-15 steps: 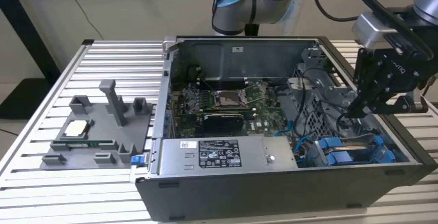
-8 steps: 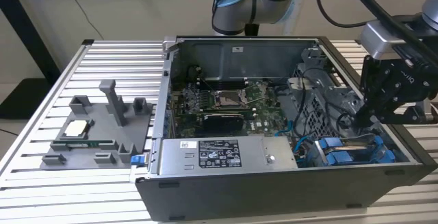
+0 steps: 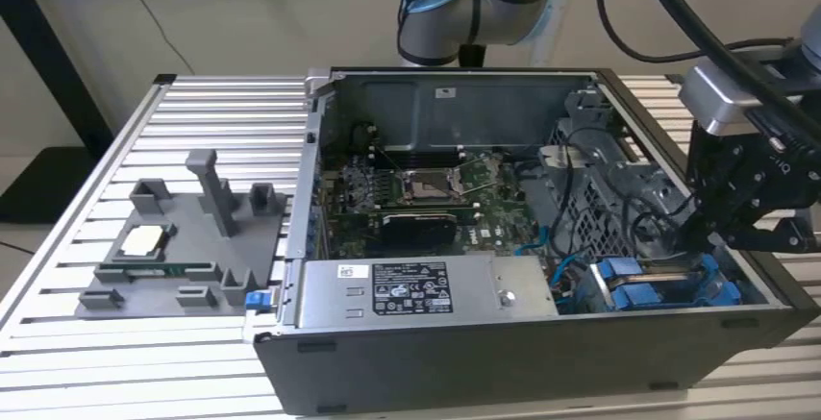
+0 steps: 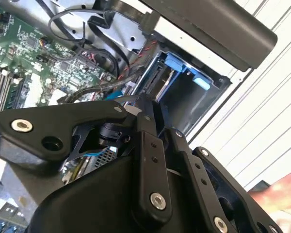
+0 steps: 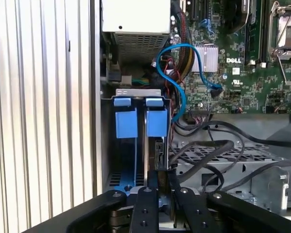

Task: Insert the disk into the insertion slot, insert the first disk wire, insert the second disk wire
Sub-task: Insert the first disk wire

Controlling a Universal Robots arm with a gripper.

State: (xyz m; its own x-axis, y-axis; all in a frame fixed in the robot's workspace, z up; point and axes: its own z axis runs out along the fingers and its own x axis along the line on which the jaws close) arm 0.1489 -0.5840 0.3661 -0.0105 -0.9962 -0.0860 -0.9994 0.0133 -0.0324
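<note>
Tool (image 5: 161,178) steeply down at the insertion slot (image 5: 120,162)

Your access to the insertion slot (image 5: 123,155) is bounded by the case wall (image 5: 95,97) on one side; black cables (image 5: 208,148) and a blue cable (image 5: 182,45) crowd the other.

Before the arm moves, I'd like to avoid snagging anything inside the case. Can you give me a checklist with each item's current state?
1. Gripper at the insertion slot: ok, it hangs right at the blue-edged bay.
2. Disk in the slot: cannot tell how deep; its blue carrier stands in the bay.
3. Blue cable clear of the gripper: ok, it loops by the motherboard.
4. Black cables clear of the gripper: not ok, they lie close beside it.
5. Case flat on the table: ok.
</note>
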